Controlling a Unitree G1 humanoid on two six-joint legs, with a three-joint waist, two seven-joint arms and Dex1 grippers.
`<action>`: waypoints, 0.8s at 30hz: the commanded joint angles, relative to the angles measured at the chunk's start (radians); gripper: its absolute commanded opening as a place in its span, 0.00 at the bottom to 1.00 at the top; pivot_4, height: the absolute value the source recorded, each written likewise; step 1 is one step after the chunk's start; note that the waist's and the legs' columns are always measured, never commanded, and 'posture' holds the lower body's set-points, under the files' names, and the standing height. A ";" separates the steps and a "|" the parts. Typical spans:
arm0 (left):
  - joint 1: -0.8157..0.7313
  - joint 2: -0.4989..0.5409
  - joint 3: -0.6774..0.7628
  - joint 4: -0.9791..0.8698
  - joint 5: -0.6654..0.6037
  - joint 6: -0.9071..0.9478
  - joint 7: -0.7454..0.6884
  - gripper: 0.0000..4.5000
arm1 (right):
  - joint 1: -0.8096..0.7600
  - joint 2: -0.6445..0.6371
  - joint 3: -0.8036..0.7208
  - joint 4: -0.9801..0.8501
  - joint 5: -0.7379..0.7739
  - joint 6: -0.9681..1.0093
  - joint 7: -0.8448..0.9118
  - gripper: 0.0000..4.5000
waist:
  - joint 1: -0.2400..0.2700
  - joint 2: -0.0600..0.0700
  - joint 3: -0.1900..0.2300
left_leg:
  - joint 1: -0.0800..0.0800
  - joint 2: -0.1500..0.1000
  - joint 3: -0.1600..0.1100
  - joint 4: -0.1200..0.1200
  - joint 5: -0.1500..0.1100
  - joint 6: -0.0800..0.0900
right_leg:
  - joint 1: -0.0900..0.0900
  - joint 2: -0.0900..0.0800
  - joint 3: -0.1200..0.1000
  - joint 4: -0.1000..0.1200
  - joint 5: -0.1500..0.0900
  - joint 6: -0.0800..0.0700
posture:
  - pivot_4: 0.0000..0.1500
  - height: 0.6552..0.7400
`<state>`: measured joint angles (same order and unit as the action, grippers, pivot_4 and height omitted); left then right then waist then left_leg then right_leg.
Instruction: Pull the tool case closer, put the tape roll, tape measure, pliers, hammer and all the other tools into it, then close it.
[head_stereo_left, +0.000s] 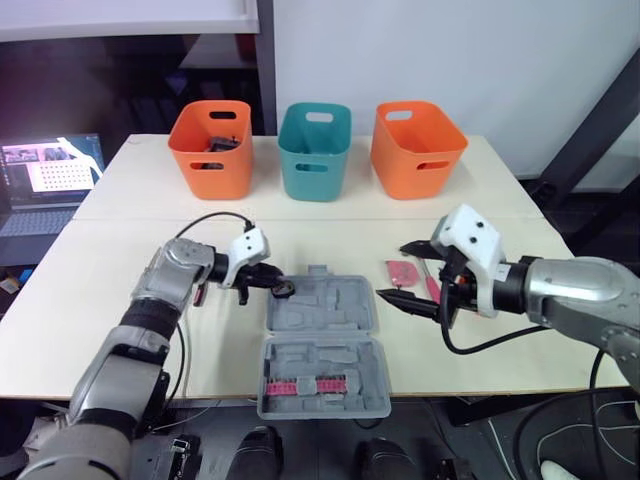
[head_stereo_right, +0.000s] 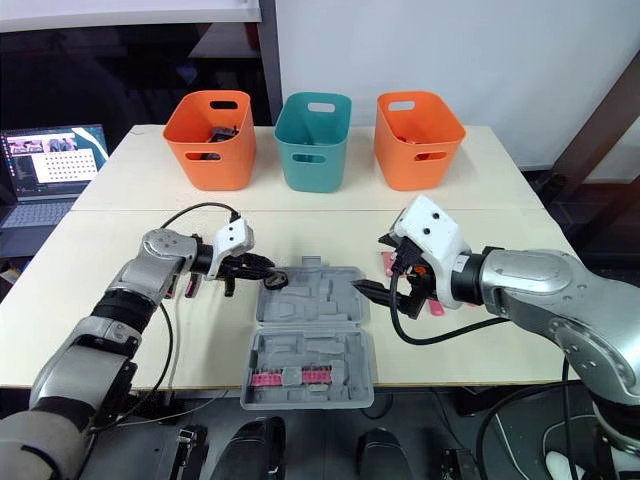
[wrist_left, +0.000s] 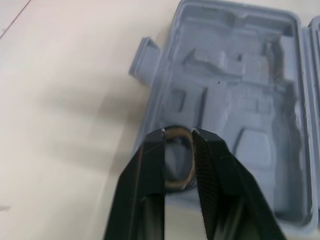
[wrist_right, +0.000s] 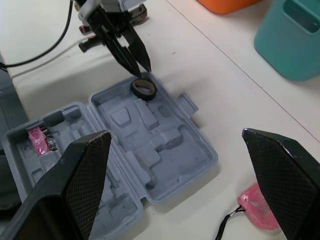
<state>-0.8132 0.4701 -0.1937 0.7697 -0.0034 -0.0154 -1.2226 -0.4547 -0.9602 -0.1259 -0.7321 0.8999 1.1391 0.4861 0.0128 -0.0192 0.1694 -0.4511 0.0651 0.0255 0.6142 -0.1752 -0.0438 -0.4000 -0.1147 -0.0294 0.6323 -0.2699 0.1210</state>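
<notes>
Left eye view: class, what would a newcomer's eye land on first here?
The open grey tool case lies at the table's near edge, with the left jaws pinching a tape roll at its far left corner. The right jaws hover wide open to the case's right, near a pink tool. Behind, a left orange bin, teal bin and right orange bin stand in a row.

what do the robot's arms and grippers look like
The left arm and right arm are rounded silver-grey shells with black joints. Each wrist carries a white housing and a looping black cable. The left gripper and right gripper each have two black tapered fingers with finely ribbed pads.
</notes>
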 joint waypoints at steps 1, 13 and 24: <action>-0.010 -0.015 0.037 0.024 -0.023 -0.051 0.030 0.18 | -0.018 0.001 -0.018 -0.012 -0.008 -0.020 -0.002 1.00 | 0.000 0.000 0.000 | 0.000 0.000 0.000 0.000 0.000 0.000 | 0.000 0.000 0.000 0.000 0.000 0.000 | 1.00 1.00; 0.042 -0.066 0.006 0.255 0.044 -0.232 0.101 0.18 | -0.016 -0.002 -0.035 -0.026 0.003 -0.007 -0.015 1.00 | -0.001 0.000 0.000 | 0.001 0.000 0.000 0.000 0.000 0.000 | 0.000 0.000 0.000 0.000 0.000 0.000 | 1.00 1.00; 0.029 -0.079 0.037 0.291 0.017 -0.267 0.080 0.18 | 0.004 0.007 -0.051 -0.034 0.019 -0.020 -0.018 1.00 | 0.000 0.000 -0.001 | 0.006 0.000 0.000 0.000 0.000 0.000 | 0.005 0.000 0.000 0.000 0.000 -0.001 | 1.00 1.00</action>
<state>-0.7821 0.3867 -0.1680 1.0605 0.0213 -0.3080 -1.1155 -0.4516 -0.9595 -0.1351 -0.7426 0.9095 1.1419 0.4684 0.0129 -0.0188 0.1683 -0.4455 0.0652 0.0255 0.6138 -0.1755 -0.0437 -0.3953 -0.1146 -0.0295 0.6320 -0.2703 0.1202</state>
